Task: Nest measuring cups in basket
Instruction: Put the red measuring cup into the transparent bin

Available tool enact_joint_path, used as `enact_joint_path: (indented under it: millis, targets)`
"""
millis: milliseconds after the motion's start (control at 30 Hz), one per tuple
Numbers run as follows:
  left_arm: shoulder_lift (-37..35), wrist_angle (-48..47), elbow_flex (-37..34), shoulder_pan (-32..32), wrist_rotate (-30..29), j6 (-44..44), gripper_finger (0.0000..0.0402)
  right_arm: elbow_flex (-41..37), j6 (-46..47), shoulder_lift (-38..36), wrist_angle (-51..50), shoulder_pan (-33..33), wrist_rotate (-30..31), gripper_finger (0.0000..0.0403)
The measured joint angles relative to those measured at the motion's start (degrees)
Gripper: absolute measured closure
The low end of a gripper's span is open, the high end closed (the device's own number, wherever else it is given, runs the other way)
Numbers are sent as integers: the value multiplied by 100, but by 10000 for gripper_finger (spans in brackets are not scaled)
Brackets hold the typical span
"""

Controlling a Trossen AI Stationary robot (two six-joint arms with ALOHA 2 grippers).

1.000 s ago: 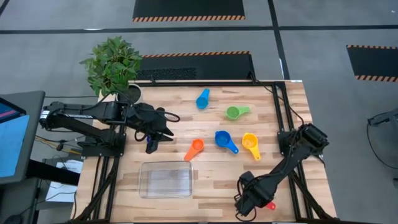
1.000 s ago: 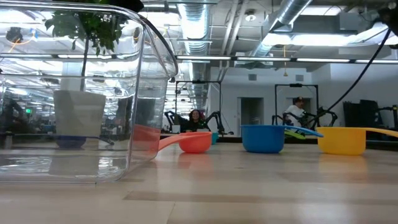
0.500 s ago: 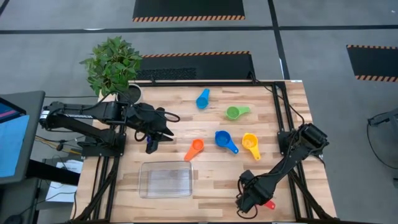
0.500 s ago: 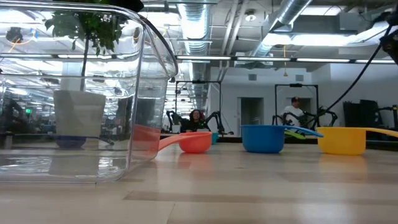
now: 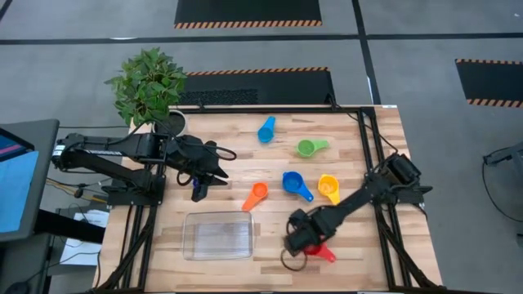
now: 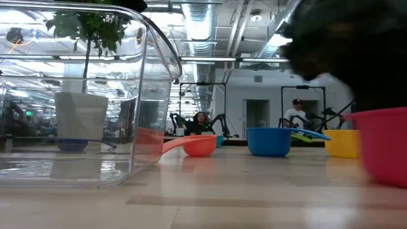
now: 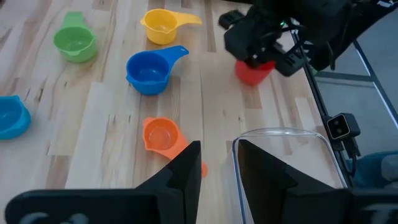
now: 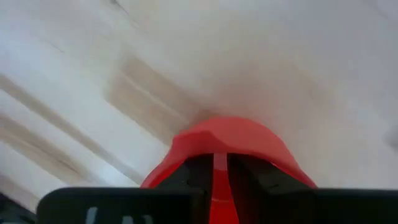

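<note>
My right gripper (image 5: 301, 238) is shut on a red measuring cup (image 5: 320, 251), right of the clear basket (image 5: 218, 235) that stands at the near left. In the low view the red cup (image 6: 381, 149) fills the right edge under the dark gripper. Five more cups lie upright on the wood: light blue (image 5: 265, 129), green (image 5: 309, 147), blue (image 5: 294, 183), yellow (image 5: 328, 187) and orange (image 5: 257, 193). My left gripper (image 7: 217, 168) stays open above the table's left part, over the basket's far rim (image 7: 280, 134), touching nothing. My right gripper pinches a thin red part of the cup (image 8: 219, 177) between its two fingers, coming steeply from above. This is rim wall, not handle. The cup hangs slightly tilted close over the wood (image 6: 375, 181); whether it touches the table I cannot tell.
A potted plant (image 5: 149, 86) stands at the far left corner. Bare wood lies between the basket and the red cup (image 5: 270, 241) and along the near edge. People and other robot arms show in the room beyond the table.
My right gripper has swung from the near right corner toward the table's left, a little farther from the near edge, rolling its wrist. It has brought the red cup with it, closer to the basket and into the low view.
</note>
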Motion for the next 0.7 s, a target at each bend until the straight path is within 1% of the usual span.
enact_joint_path:
  millis: [200,333,400,500,700]
  targets:
    - [0,0,0,0,-4,0,308,88,-610,0,860,-438,-1,332]
    - [0,0,0,1,-8,-2,308,584,-946,0,857,-611,-60,332]
    - [0,0,0,2,-9,-2,308,887,-1007,-11,596,-677,-70,333]
    - [0,0,0,0,-9,-2,308,1403,-1129,-86,-50,-703,-59,338]
    - [-1,-1,0,2,-2,-124,308,2505,-1102,-87,-1743,-563,-55,345]
